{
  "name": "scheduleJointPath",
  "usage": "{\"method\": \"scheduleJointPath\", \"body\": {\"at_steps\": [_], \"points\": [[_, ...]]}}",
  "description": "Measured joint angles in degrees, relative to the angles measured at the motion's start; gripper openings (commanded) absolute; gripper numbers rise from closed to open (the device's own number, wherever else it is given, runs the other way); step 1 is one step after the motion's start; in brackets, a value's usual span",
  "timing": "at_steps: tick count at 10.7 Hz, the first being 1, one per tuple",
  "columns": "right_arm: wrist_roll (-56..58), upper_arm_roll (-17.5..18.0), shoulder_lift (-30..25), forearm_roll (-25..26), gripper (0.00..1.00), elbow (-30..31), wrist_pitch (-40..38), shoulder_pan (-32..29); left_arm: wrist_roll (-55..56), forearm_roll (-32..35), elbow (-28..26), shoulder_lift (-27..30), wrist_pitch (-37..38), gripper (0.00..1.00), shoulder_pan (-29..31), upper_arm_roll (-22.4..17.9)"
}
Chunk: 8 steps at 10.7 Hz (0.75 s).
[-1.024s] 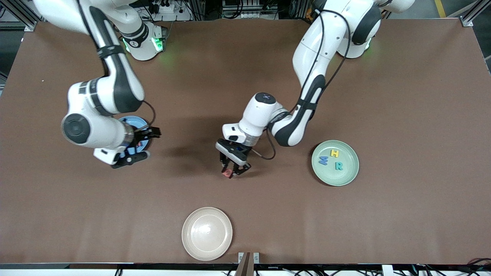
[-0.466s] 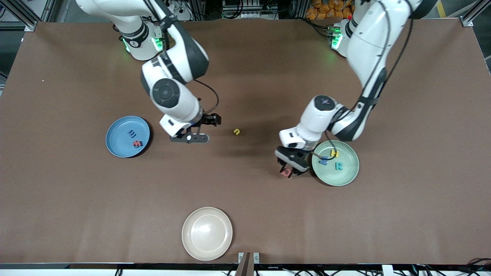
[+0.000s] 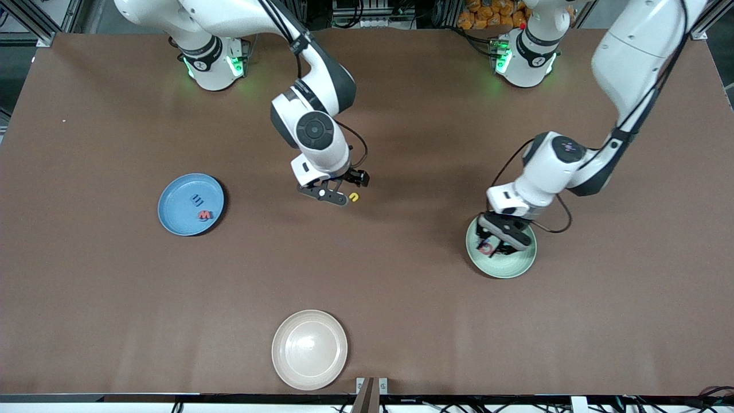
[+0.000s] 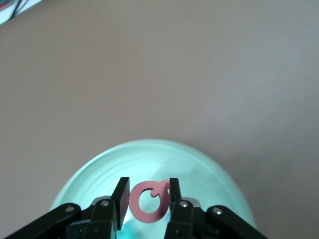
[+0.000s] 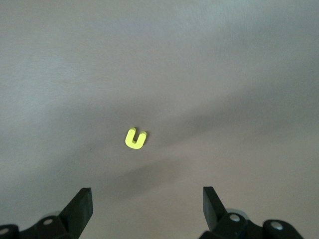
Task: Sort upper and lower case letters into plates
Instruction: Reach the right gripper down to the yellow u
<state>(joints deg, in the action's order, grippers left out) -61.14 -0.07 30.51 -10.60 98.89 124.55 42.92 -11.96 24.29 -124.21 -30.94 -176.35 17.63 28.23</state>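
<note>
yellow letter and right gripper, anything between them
Nothing: the right wrist view shows only bare brown table between the open right gripper and the yellow letter.

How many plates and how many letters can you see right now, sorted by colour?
Blue plate: 1
Pale green plate: 1
Cream-white plate: 1
Blue letter: 1
Red letters, one on the blue plate, one in the left gripper: 2
Yellow letter: 1
Total: 7

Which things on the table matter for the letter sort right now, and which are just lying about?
Job:
- red letter, held in left hand over pale green plate
- yellow letter, on the table under open right hand
- blue plate with two letters

Lying about:
- cream-white plate
</note>
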Motion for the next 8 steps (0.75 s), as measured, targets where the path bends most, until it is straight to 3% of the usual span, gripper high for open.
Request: {"method": "scheduleJointPath", "body": {"at_steps": [4, 5, 6, 7, 8], "points": [[-14.5, 0.2, 2.7, 0.1, 0.76, 0.0, 6.9, 1.1, -2.5, 0.0, -0.1, -1.0, -0.1, 0.04, 1.5, 0.9], [-16.3, 0.2, 3.4, 0.5, 0.76, 0.0, 8.0, 1.5, -2.5, 0.0, -0.1, -1.1, 0.0, 0.24, 1.3, 1.1], [-17.6, 0.2, 4.3, 1.1, 0.75, 0.0, 8.8, 2.0, -2.5, 0.0, -0.1, -1.3, 0.0, 0.5, 1.3, 1.1], [-18.9, 0.2, 5.3, 2.3, 0.73, 0.0, 10.0, 2.5, -2.6, 0.0, -0.1, -1.5, 0.0, 1.0, 1.4, 1.0], [-19.6, 0.2, 6.4, 3.1, 0.72, 0.0, 11.3, 2.7, -3.8, 0.7, -0.1, -1.6, 0.0, 1.0, 1.7, 0.9]]}}
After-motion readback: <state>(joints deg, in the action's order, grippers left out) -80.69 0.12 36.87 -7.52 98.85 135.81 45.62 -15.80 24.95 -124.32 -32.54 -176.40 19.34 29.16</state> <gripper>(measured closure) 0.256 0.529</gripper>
